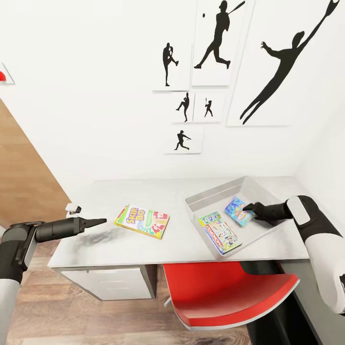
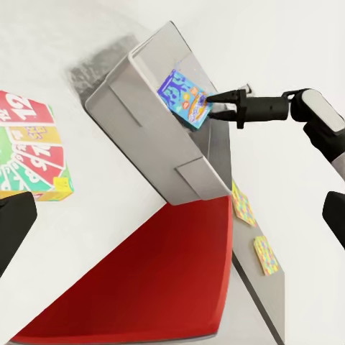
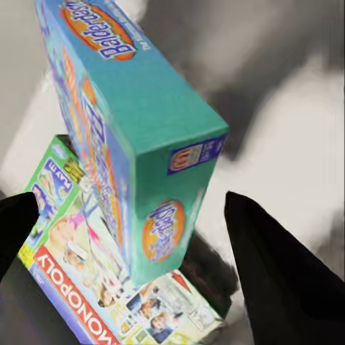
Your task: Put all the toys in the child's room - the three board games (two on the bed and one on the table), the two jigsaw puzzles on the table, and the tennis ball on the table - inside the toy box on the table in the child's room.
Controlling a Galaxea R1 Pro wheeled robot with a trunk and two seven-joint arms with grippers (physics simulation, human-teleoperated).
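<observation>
The light grey toy box stands on the right part of the table. Inside it lies a Monopoly board game. A blue board game leans tilted on top of it. My right gripper is open, its fingers standing apart on either side of the blue game's end. A yellow-green-red Skip-Bo board game lies flat mid-table. My left gripper hovers open to its left, holding nothing. Two jigsaw puzzles lie on a pale surface beyond the chair. The tennis ball and the bed are out of view.
A red chair is pushed under the table in front of the toy box. A white drawer unit sits under the table's left end. The wall with silhouette posters runs right behind the table, and another wall closes the right side.
</observation>
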